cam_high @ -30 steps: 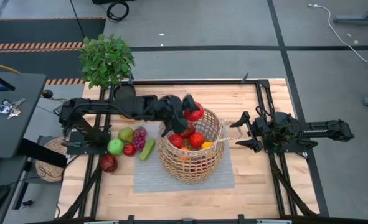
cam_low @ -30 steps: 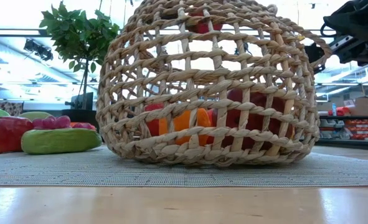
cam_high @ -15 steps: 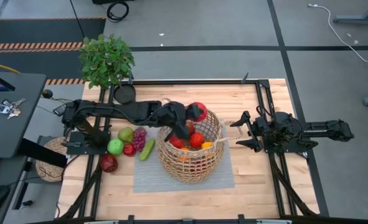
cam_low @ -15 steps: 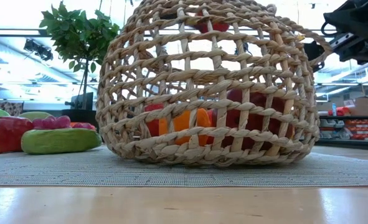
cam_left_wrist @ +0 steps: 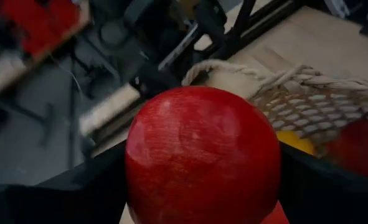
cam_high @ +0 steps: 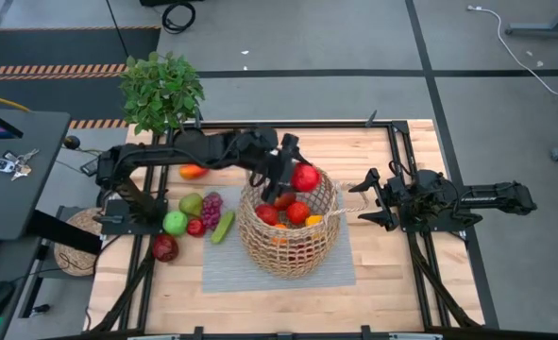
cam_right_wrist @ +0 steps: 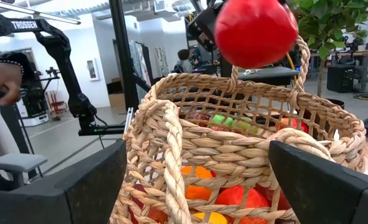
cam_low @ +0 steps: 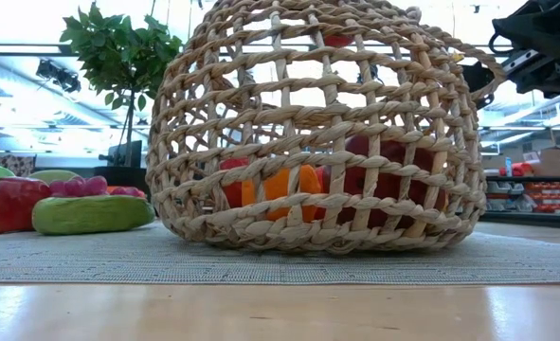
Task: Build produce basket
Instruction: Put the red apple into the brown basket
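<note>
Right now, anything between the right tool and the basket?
Nothing: right tool sits open just beside the basket handle; only bare tabletop between, in the high view.

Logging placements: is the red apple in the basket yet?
Not yet: the left gripper holds the red apple above the basket rim.

The tan wicker basket (cam_high: 289,225) stands upright on the mat, holding red and orange produce (cam_high: 297,212).

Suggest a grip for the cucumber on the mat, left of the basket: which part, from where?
Take the cucumber across its middle, from straight above, fingers closing on its long sides. It lies flat and slanted on the mat, so only its narrow width fits a gripper. The side toward the basket is free; grapes crowd the other.
</note>
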